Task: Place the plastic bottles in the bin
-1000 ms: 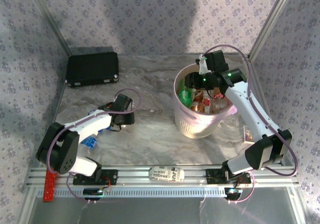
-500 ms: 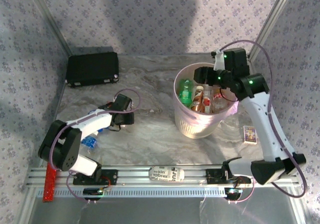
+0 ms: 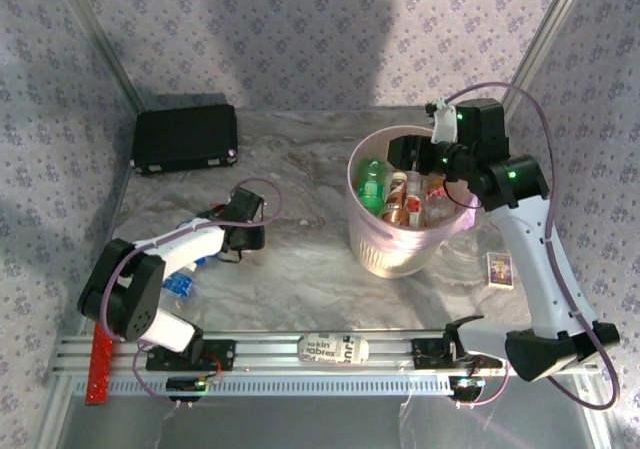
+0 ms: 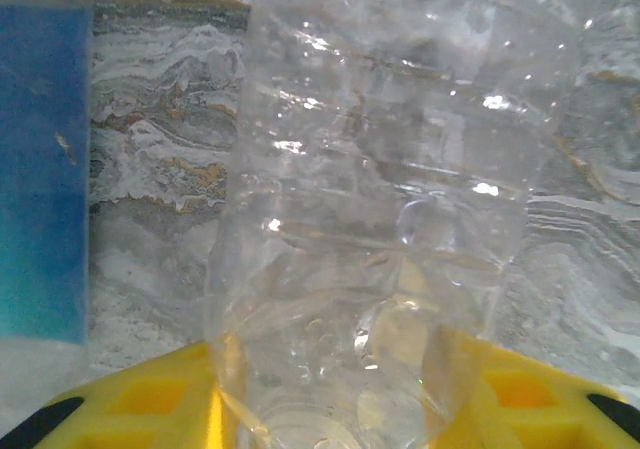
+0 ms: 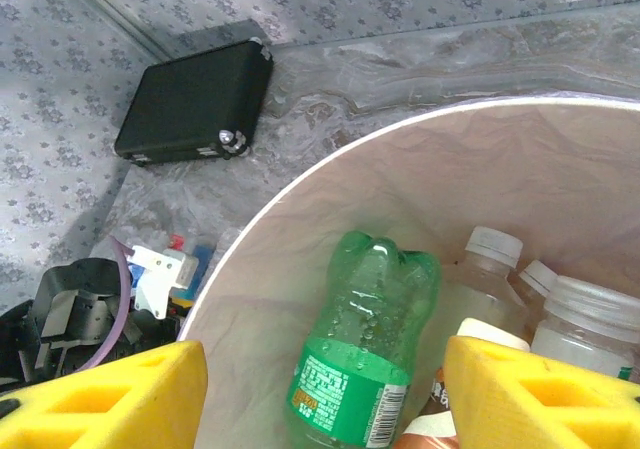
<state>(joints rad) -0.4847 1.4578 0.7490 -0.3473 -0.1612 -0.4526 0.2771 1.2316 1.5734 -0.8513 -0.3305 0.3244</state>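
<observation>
Packed in the bin (image 3: 395,254): a green bottle (image 5: 365,349) among clear white-capped bottles (image 5: 480,289). Hovering just over the bin with the right gripper (image 5: 320,394) spread wide. Well left of the bin, pinching a clear bottle (image 4: 390,219) in the left gripper (image 4: 340,409).

Left wrist view: the clear bottle (image 4: 380,219) runs off top and bottom, its ends cut away; a blue shape (image 4: 40,169) at the left edge is blurred, probably another label. From above, the left arm (image 3: 185,241) covers part of a blue-labelled bottle (image 3: 180,284); the card (image 3: 499,268) is too small to read
</observation>
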